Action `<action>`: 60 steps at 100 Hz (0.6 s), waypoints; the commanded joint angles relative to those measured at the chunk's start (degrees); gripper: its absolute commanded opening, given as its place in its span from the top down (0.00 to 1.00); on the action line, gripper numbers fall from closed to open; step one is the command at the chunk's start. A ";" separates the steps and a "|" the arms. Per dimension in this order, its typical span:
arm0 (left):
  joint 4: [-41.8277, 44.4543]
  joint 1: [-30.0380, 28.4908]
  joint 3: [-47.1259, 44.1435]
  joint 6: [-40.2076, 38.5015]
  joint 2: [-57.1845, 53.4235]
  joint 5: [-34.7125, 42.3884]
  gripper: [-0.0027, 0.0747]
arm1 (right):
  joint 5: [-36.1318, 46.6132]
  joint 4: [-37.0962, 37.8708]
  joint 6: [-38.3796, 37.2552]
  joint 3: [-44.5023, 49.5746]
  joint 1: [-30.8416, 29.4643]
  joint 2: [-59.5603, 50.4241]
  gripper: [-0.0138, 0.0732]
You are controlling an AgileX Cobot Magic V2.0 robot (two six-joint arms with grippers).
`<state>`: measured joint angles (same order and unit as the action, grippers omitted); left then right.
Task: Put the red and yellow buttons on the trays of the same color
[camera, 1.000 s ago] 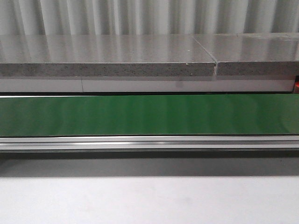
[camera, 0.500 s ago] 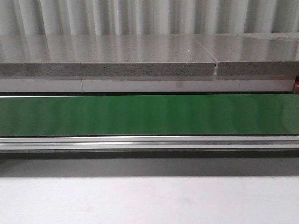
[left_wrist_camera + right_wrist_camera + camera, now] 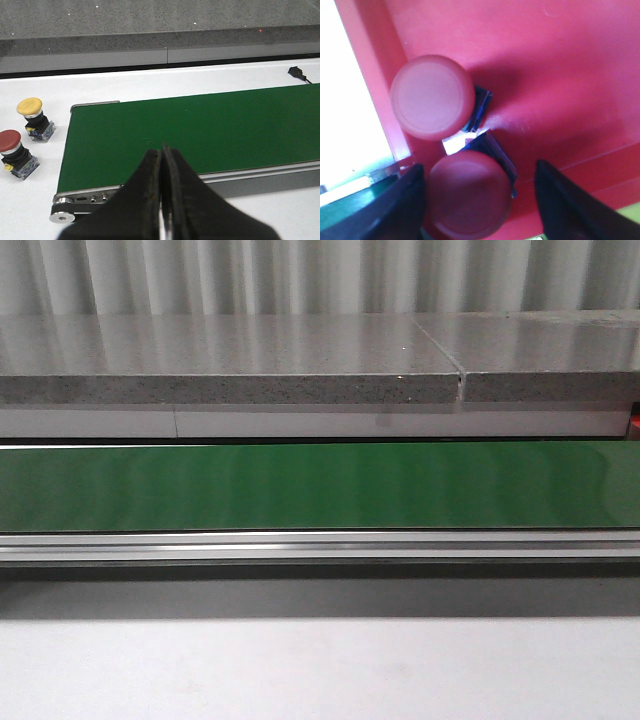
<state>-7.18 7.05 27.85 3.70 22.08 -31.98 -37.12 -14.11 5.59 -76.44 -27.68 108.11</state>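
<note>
2 red buttons (image 3: 431,96) sit inside the red tray (image 3: 560,75).

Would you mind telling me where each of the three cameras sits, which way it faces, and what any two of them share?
Front view: faces forward over the white table at the green conveyor belt; no arm shows.
Left wrist view: on the left arm, in front of the belt, looking over the shut left gripper toward a yellow button and a red button.
Right wrist view: on the right arm, straight above the red tray; the open right gripper straddles one of two red buttons.
Shared: the front and left wrist views both show the belt.
</note>
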 commanded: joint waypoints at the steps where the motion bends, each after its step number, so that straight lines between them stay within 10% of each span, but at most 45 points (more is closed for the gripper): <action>1: -0.46 0.49 1.52 0.04 0.37 4.54 0.99 | 2.13 -0.73 0.09 -1.84 -0.26 -3.16 0.23; 42: -0.46 0.49 1.52 0.04 0.37 4.54 0.99 | -1.95 0.00 3.87 -1.77 2.32 -11.85 0.25; 60: -0.46 0.49 1.52 0.04 0.37 4.54 0.99 | -4.43 3.12 3.87 -1.77 7.67 -16.49 0.59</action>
<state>-7.18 7.05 27.85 3.70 22.08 -31.98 -41.79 -12.50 8.60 -76.44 -22.17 96.28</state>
